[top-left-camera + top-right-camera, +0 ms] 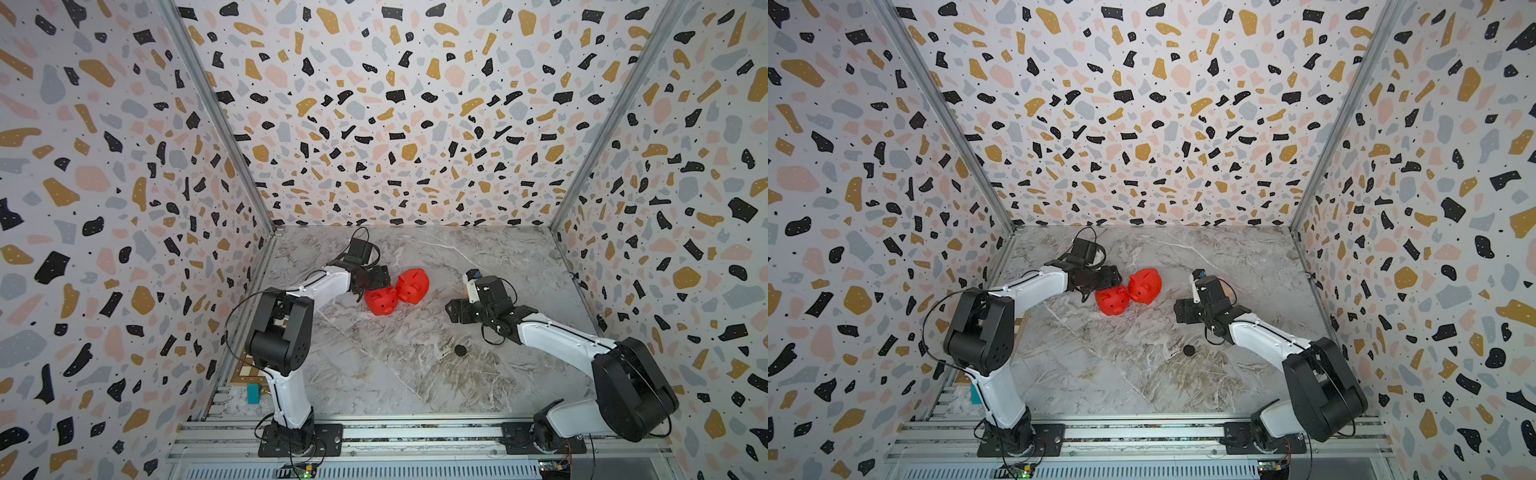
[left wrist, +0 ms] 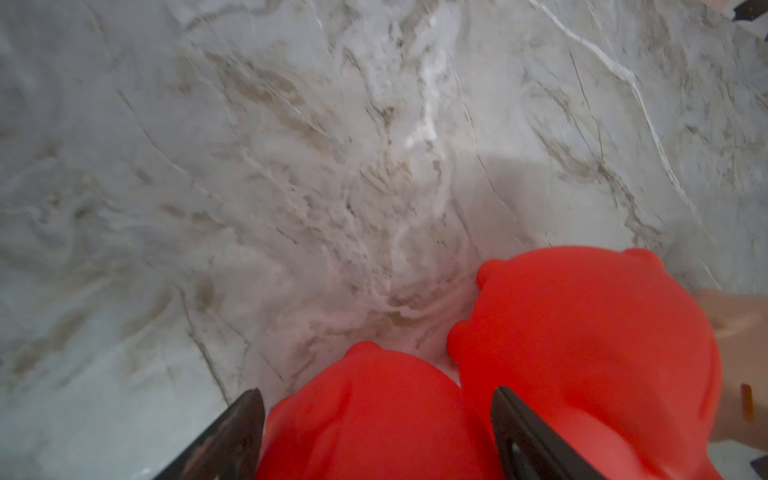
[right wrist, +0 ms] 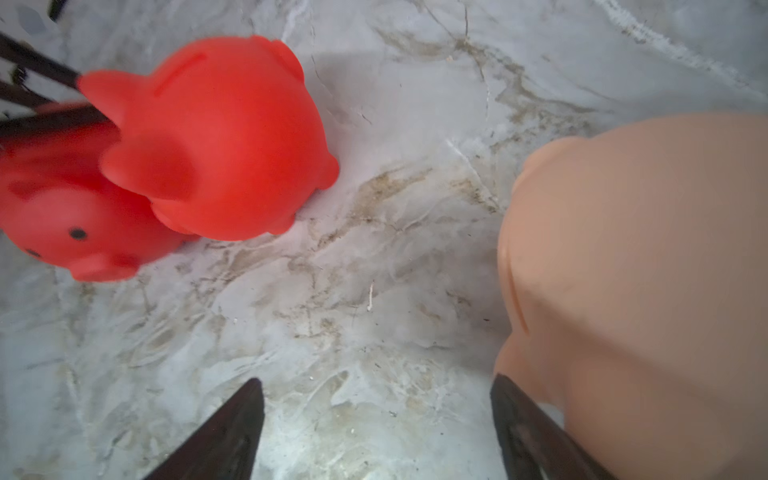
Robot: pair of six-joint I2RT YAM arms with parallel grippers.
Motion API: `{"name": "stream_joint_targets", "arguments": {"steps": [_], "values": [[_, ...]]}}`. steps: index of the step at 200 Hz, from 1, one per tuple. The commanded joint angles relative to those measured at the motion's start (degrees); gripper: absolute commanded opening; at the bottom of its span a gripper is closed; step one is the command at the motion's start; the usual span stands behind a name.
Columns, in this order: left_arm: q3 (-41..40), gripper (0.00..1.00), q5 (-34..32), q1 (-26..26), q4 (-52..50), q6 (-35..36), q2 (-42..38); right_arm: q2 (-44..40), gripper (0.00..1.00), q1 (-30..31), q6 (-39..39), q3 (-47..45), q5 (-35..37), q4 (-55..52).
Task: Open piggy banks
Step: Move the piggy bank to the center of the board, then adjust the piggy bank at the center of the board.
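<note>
- Left gripper (image 2: 376,392): the jaws are straddling the nearer red piggy bank (image 1: 381,300) across its flanks. Whether they are pressing on it cannot be told.
- Right gripper (image 3: 377,380): the jaws are standing wide apart over bare table (image 1: 395,374) and gripping nothing. The peach piggy bank (image 3: 644,270) is sitting just outside one finger.
- Second red piggy bank (image 1: 412,286): it is resting mid-table, touching the nearer one.
- Handling, as a judgement: all three are looking hollow, light and slightly yielding. The smooth rounded skin is likely to slip or dent under a hard squeeze. The best hold is probably across the widest part of the body, clear of ears and feet.
- Appearance: each is showing a matte, plump body with stubby ears, a snout, dot eyes and a coin slot on the back.
- Black plug (image 1: 460,350): it is lying loose, apart from all three pigs.
</note>
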Motion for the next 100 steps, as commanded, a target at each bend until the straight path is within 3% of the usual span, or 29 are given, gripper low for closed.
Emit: {"name": "stream_joint_targets", "arguments": {"steps": [1,9,48,79,92,97,100], "values": [[-4.8,0.84,3.3,-3.0,-0.7,-0.9,-2.1,-3.3,0.95,-0.5,1.5,-0.6,-1.0,0.9],[-6.0,0.84,3.4,-4.0,0.0,-1.5,-3.0,-4.2,1.00,-1.1,1.9,-1.0,-2.4,1.5],[-8.8,0.85,3.3,-10.5,2.0,-4.2,-6.2,-7.9,1.00,-5.4,5.5,-4.3,-10.5,5.7],[-8.1,0.86,3.4,-15.2,3.1,-5.7,-6.9,-8.8,1.00,-6.5,4.1,-6.2,-12.3,6.9],[-7.3,0.89,3.6,-16.6,3.3,-5.9,-6.9,-9.6,0.99,-6.5,3.7,-7.8,-12.2,8.0],[-7.0,1.00,3.9,-17.0,3.4,-5.9,-6.9,-9.9,0.97,-6.5,3.6,-8.3,-12.3,8.4],[-6.9,0.99,4.0,-17.2,3.3,-5.9,-6.9,-10.1,0.96,-6.4,3.5,-8.6,-12.3,8.5]]}}
